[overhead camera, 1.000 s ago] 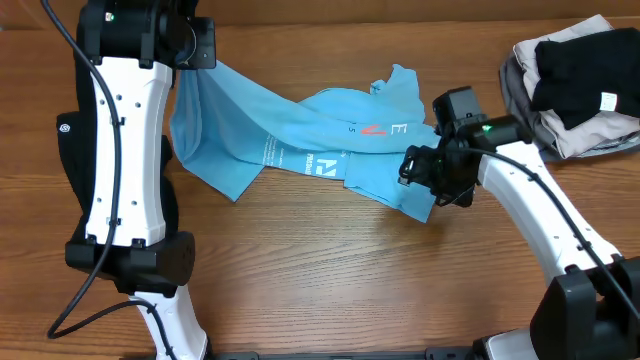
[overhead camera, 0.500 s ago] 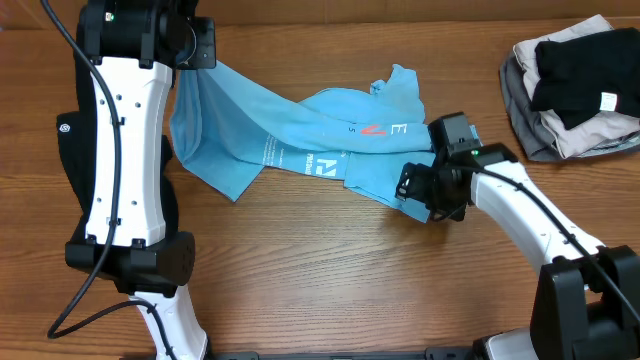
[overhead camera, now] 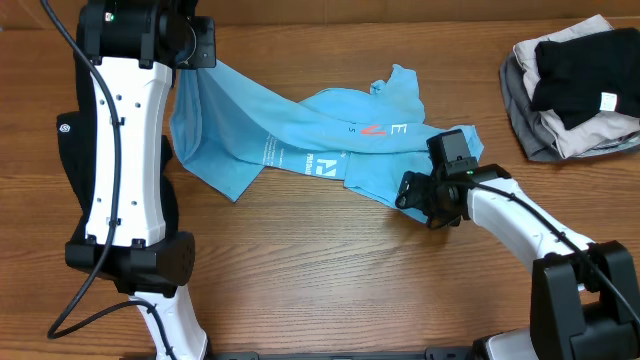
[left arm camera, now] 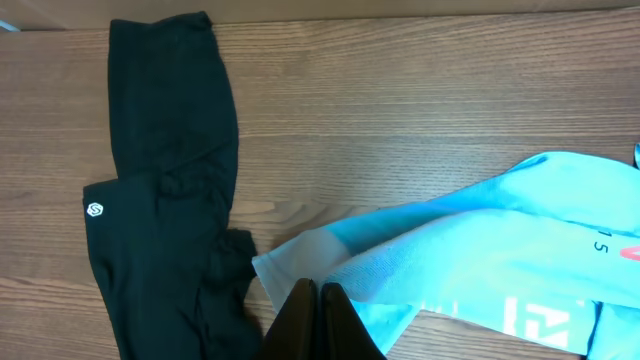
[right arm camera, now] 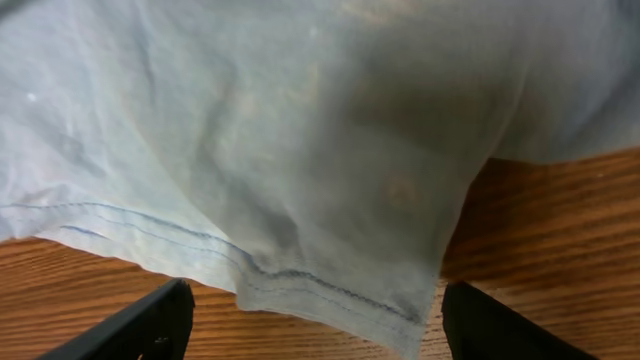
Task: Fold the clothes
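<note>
**Right end effector** (overhead camera: 410,193): jaws wide, holding nothing. In the right wrist view the two fingers stand either side of the stitched hem of the light blue T-shirt (overhead camera: 300,130), low over the desk (overhead camera: 330,280). The hem corner lies between them, ungripped.

**Left end effector** (left arm camera: 317,318): jaws closed together, pinching an edge of the same T-shirt. In the overhead view the cloth rises from the desk to this grip at the far left.

**T-shirt:** stretched across the middle of the desk between the two arms, twisted and bunched, lettering partly showing. It is not spread flat.

**Black garment** (left arm camera: 160,200): lies at the left, beside and under the left arm, long and unfolded.

**Stacked clothes** (overhead camera: 570,90): at the far right corner, apparently folded.

**Progress:** early for this shirt. No fold is made. Remaining: secure the hem, spread flat, fold; then the black garment.
</note>
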`<state>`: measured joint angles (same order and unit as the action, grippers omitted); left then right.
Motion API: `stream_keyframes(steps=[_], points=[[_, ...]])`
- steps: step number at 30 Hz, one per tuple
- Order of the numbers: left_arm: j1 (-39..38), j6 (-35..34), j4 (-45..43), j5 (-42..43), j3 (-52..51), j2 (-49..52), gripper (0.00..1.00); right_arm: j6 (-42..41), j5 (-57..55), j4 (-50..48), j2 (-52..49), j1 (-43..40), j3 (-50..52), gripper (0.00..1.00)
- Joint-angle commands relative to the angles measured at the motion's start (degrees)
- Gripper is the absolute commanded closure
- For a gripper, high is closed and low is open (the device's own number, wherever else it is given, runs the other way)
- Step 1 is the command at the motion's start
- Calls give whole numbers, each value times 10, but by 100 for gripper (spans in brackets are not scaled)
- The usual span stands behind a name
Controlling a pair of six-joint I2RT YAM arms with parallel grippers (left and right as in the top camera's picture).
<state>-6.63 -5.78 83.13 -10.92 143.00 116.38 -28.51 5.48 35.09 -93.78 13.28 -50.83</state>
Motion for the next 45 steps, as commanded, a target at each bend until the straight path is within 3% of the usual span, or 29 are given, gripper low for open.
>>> stream_keyframes(steps=[1,19,23,24,28,31,37,45], points=[[3,4,-1,5,3,2,96,-3,-9,-13,1,3,10,18],[3,4,8,5,2,2,96,-67,-60,-26,-65,60,21,26],[3,4,11,5,2,2,96,-108,-98,-2,-66,70,21,39],[3,4,11,5,2,2,96,-114,-100,2,-66,70,21,47],[3,4,12,5,2,2,96,-125,-104,17,-65,69,18,95],[3,4,11,5,3,2,96,-133,-106,46,-58,68,-4,96],[3,4,15,23,13,-9,96,-78,-118,202,-2,34,-154,96],[4,7,5,27,31,-98,96,39,-119,451,35,-60,-529,96]])
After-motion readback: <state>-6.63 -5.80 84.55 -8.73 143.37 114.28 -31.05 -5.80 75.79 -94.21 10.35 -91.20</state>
